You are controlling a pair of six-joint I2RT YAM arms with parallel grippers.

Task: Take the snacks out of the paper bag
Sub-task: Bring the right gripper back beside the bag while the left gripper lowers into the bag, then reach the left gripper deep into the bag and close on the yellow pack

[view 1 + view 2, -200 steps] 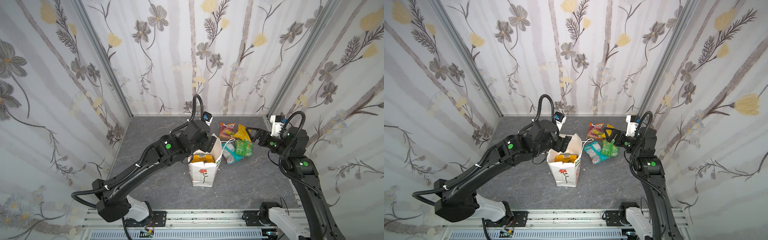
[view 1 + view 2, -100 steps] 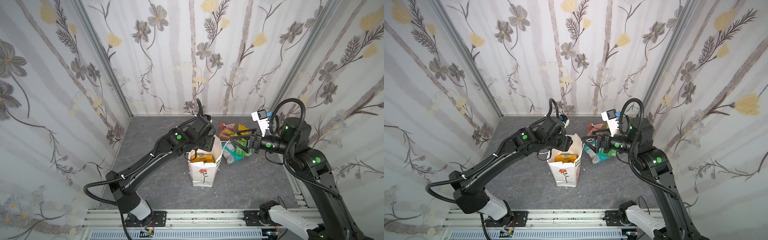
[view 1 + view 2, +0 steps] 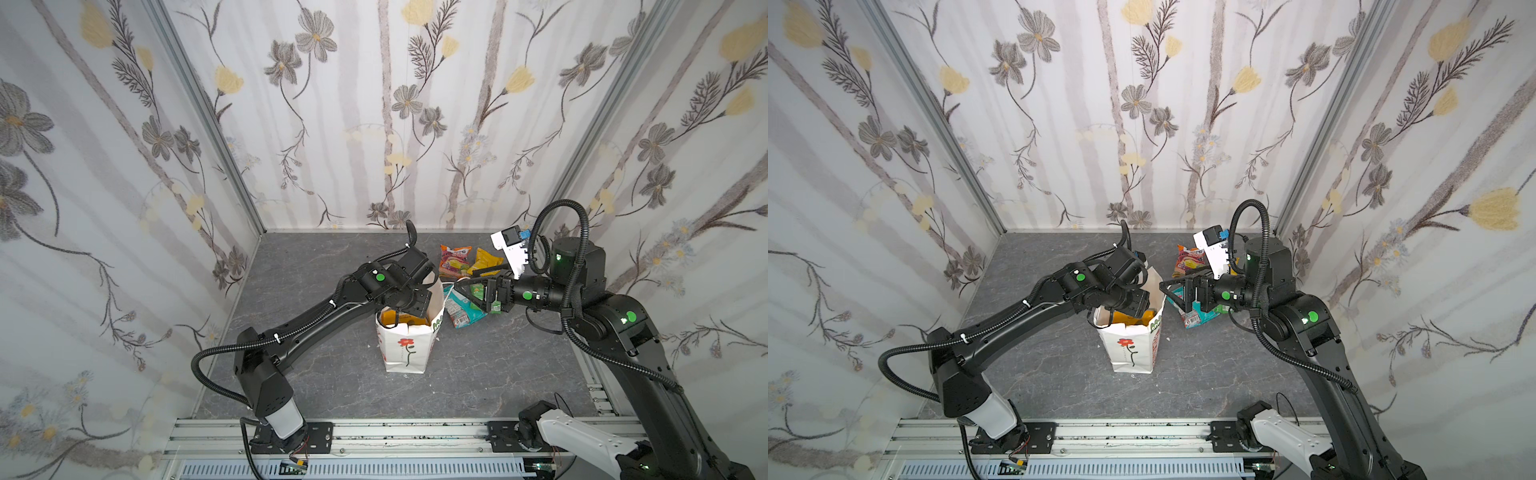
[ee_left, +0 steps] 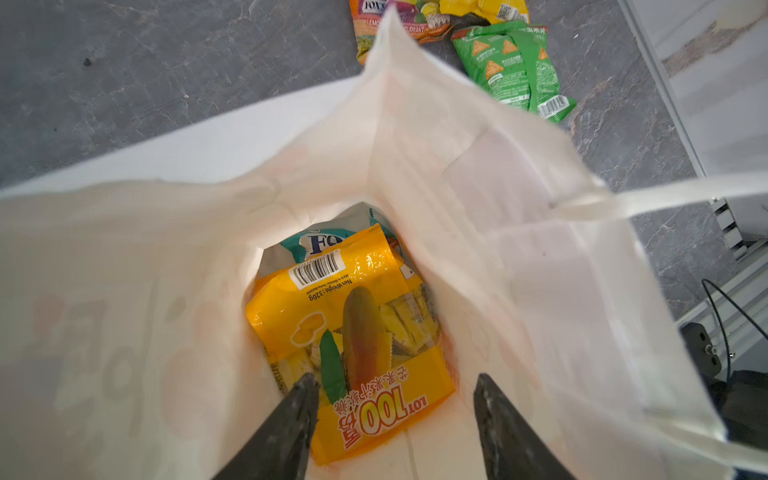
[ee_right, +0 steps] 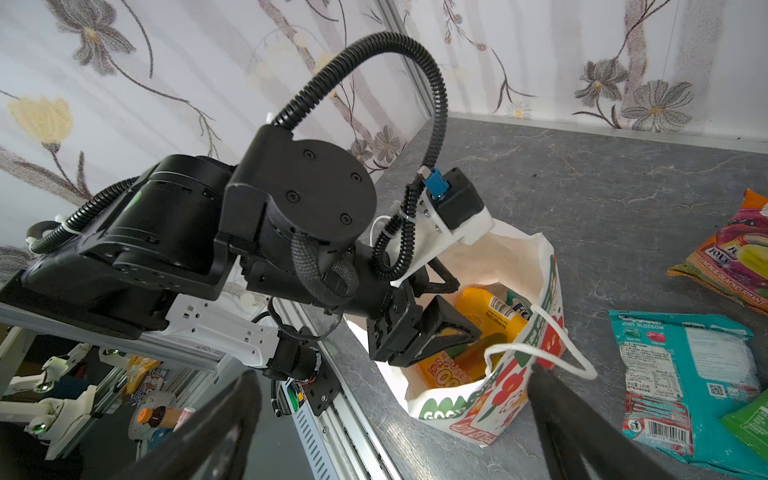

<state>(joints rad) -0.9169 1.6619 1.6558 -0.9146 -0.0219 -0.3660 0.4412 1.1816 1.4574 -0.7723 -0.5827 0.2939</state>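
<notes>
The white paper bag (image 3: 405, 349) (image 3: 1131, 349) stands upright mid-table, mouth open. My left gripper (image 4: 395, 390) hangs inside the mouth, open, its fingertips either side of the orange "100" snack (image 4: 374, 332) without pinching it. A teal-and-white packet (image 4: 316, 243) lies under that one. My right gripper (image 5: 392, 372) (image 3: 465, 286) is wide open and empty beside the bag's printed side, one finger near the cord handle (image 5: 540, 353). Outside the bag lie the orange-pink (image 3: 455, 259), yellow (image 3: 486, 259), teal (image 5: 685, 374) and green (image 4: 511, 62) snacks.
The loose packets crowd the floor to the right of the bag, toward the back wall. Flowered walls close in the back and both sides. A metal rail (image 3: 415, 432) runs along the front edge.
My left gripper has lowered over the bag mouth and its jaws have narrowed. My right arm has swung from the snack pile toward the bag's side, still wide open.
</notes>
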